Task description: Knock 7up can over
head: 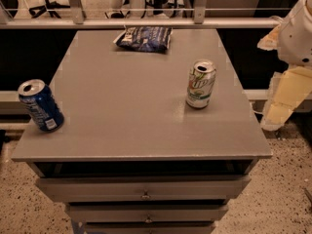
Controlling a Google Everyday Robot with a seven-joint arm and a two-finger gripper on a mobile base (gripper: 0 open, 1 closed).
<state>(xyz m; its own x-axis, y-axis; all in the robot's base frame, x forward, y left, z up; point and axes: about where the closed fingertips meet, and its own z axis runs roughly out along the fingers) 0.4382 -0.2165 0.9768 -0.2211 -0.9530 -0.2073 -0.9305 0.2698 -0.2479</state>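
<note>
gripper (280, 101) hangs beside the table's (239, 106) right edge, bare top between it and 7up can (200, 84).

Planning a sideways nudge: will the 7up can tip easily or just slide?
The 7up can stands upright, tall on a narrow base, so a push near its top would probably topple it. The tabletop looks smooth, so a low push may only slide it. Once down, its round body could roll. The gripper hangs beyond the right edge.

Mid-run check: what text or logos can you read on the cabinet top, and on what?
"7up": green logo on the upright 7up can.
Dark blue can: print too blurred to read.
Blue snack bag: lettering too blurred.
Gripper, right of the drawer cabinet: no text.
</note>
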